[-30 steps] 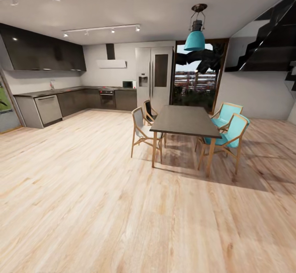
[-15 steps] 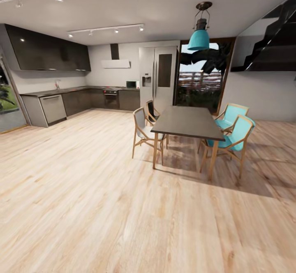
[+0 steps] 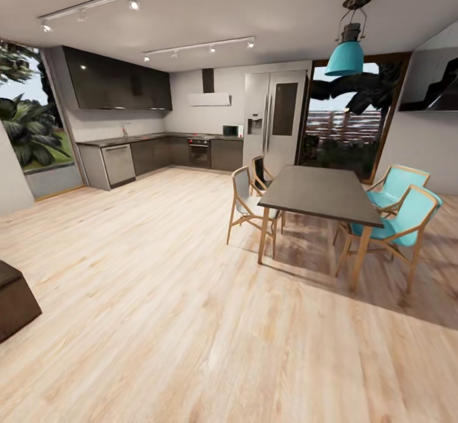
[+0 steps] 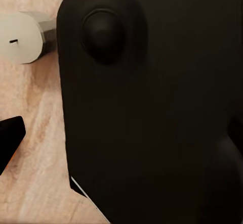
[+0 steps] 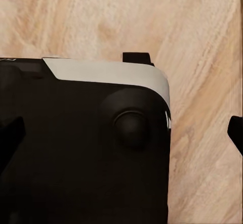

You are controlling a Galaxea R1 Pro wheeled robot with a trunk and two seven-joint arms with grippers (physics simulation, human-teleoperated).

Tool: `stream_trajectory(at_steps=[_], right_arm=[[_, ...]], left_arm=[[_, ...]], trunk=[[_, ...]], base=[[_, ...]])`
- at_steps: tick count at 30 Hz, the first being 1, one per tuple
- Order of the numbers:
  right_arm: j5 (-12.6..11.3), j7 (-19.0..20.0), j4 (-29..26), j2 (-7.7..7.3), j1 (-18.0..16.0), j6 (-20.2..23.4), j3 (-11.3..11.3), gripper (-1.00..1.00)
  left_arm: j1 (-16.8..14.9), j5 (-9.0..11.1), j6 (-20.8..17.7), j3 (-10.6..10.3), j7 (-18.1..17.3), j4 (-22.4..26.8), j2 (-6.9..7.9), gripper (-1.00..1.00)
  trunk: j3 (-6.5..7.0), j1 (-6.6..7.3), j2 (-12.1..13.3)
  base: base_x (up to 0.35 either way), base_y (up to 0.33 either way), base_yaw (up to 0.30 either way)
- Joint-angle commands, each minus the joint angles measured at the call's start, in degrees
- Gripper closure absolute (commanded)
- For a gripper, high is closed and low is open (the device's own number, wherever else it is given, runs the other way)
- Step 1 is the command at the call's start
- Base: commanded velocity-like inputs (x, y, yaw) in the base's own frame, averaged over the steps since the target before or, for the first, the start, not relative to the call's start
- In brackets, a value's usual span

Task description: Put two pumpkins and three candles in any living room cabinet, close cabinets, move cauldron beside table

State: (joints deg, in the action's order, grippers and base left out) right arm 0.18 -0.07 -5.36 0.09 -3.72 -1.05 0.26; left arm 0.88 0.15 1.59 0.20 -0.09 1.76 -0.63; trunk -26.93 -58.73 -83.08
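Head view has swung left since a second ago: you now see a dark brown block [image 3: 14, 302] at the floor's left edge, nearer than the dark dining table [image 3: 321, 193]. No pumpkins or cauldron here. Whether either claw is spread, you cannot tell.

Just the robot's black base [image 5: 76, 153] with a pale top edge, over light wood floor [image 5: 101, 16]; dark fingertips [image 5: 235, 133] at the sides.
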Motion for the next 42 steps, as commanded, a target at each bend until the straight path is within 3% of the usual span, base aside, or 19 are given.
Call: stream_trajectory(at_steps=[1,12,42], right_arm=[[0.0,0.0,0.0,0.0,0.0,0.0,0.0,-1.0],[0.0,0.0,0.0,0.06,0.0,0.0,0.0,-1.0],[-0.1,0.1,0.5,-0.1,0.0,-0.1,-0.2,-1.0]], left_arm=[[0.0,0.0,0.3,0.0,0.1,0.0,-0.09,-1.0],[0.0,-0.1,1.0,0.0,0.3,0.0,-0.24,-1.0],[0.0,0.2,1.2,0.2,0.3,0.0,-0.05,-1.0]], trunk=[[0.0,0.0,0.0],[0.0,0.0,0.0],[-0.43,0.0,0.0]], base=[[0.0,-0.265,0.286],[0.0,-0.268,0.286],[0.0,-0.006,0.275]])
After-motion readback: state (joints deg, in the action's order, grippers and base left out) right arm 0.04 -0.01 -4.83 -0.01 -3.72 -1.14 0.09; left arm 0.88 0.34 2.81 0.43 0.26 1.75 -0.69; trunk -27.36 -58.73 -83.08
